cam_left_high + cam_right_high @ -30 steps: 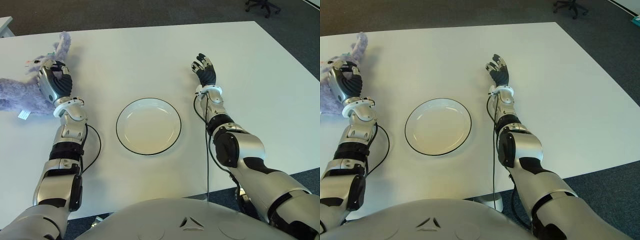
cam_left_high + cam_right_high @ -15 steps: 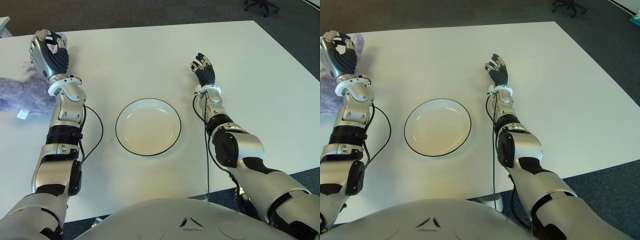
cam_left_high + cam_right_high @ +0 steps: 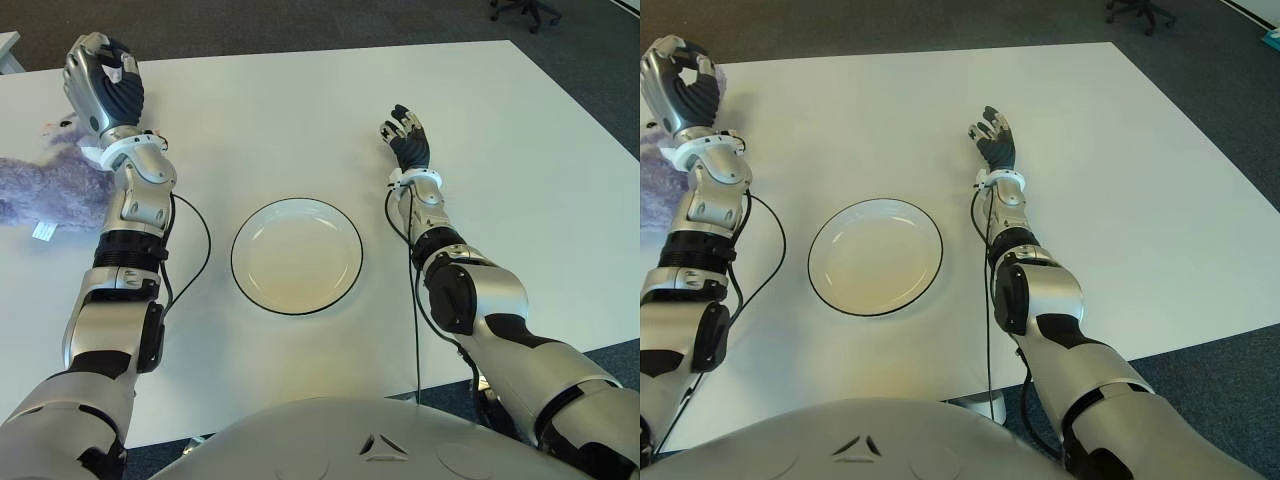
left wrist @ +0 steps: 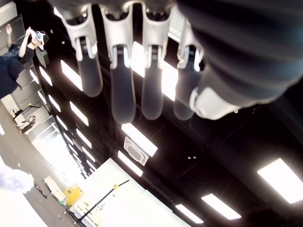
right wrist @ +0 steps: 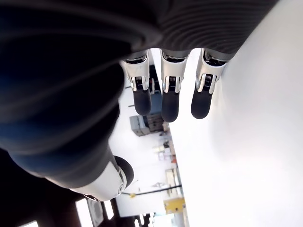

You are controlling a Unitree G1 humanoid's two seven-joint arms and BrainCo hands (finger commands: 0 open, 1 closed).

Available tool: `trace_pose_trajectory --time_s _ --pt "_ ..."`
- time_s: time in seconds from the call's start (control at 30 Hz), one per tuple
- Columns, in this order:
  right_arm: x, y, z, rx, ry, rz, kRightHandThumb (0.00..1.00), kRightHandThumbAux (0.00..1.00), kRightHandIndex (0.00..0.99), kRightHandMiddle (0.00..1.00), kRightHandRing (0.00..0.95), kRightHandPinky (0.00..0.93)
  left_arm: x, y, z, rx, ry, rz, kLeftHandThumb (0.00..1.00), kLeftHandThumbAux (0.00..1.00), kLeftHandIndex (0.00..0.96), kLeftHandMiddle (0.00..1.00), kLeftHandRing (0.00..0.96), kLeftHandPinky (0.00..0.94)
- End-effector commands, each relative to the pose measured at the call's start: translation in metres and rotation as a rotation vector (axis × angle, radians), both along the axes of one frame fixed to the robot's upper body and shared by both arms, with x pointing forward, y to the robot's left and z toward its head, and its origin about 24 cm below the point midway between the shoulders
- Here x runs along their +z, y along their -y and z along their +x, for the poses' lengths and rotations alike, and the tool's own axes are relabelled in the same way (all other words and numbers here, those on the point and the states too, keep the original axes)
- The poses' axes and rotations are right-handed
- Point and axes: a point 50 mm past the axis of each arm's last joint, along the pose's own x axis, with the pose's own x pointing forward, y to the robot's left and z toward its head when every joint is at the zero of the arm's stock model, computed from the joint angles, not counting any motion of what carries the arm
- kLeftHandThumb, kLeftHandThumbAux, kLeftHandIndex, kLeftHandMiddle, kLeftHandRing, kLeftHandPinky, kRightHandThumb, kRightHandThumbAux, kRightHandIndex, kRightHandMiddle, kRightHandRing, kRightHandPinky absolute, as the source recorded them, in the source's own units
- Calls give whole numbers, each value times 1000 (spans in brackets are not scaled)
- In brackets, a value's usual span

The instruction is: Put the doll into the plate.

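1. The plate lies nearest, toward the table's near edge, around its middle; nothing is in it yet.
2. The right hand shows farther in, beyond the plate on its right side; its fingers are loosely open and hold nothing.
3. The doll lies at the table's left edge, its long axis roughly along that edge's cross direction; which end is the head I cannot tell.
4. The left hand has risen from the doll toward the far left corner; its fingers hang relaxed and empty, so the grasp seems lost and must be tried again.
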Motion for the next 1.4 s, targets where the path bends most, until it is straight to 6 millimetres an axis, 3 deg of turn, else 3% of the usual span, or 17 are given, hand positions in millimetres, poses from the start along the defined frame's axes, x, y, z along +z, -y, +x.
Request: trace_pose_trajectory --time_s 0.03,0.2,0.3,0.43,0.83,0.87,0.97,1.0,1.07,1.1,1.13,1.23,1.37,1.4 --pt "-33 -2 -15 -1 -143 23 545 845 146 115 119 148 3 3 7 -19 -37 5 337 554 784 858 862 870" --pt "-33 -2 -15 0 -138 24 552 844 149 115 118 144 11 10 15 -47 -30 -26 359 544 742 852 859 880" --pt "-33 -2 -15 -2 -138 23 554 846 151 116 117 143 14 14 16 -55 -19 -28 376 528 656 850 858 888" --pt "-33 -2 -15 -3 -138 23 550 842 156 120 118 143 16 17 18 -55 -16 -22 361 506 746 846 845 866" --pt "-34 0 -15 0 -137 20 543 829 157 116 116 141 13 31 17 -74 -31 31 354 515 774 841 834 821" --pt "-34 0 -16 1 -137 19 544 827 158 115 116 143 11 32 16 -81 -32 51 368 516 718 825 813 707" --pt "-34 0 -16 4 -138 19 545 826 157 114 116 143 1 30 5 -91 -40 138 377 516 671 805 787 611" --pt "-35 0 -16 5 -138 19 546 829 154 113 115 143 -4 29 -1 -92 -43 165 370 507 577 723 683 483" --pt "-35 0 -16 6 -139 19 548 832 152 113 115 142 -13 23 -14 -89 -53 209 345 484 494 652 596 393" --pt "-35 0 -16 7 -140 22 548 832 152 113 115 142 -19 19 -24 -73 -70 243 341 481 484 643 586 384" --pt "-36 0 -17 7 -141 24 550 836 151 114 116 147 -23 15 -31 -62 -83 268 303 420 407 573 554 442" --pt "-36 -1 -17 8 -141 31 555 839 150 116 117 151 -28 13 -49 -8 -123 357 283 379 337 509 534 503" --pt "-37 -1 -18 8 -140 39 564 843 148 117 120 156 -33 8 -72 94 -201 452 284 344 240 422 475 486" --pt "-37 0 -18 7 -140 40 567 844 151 122 123 158 -34 7 -79 123 -226 471 276 334 175 363 420 450"
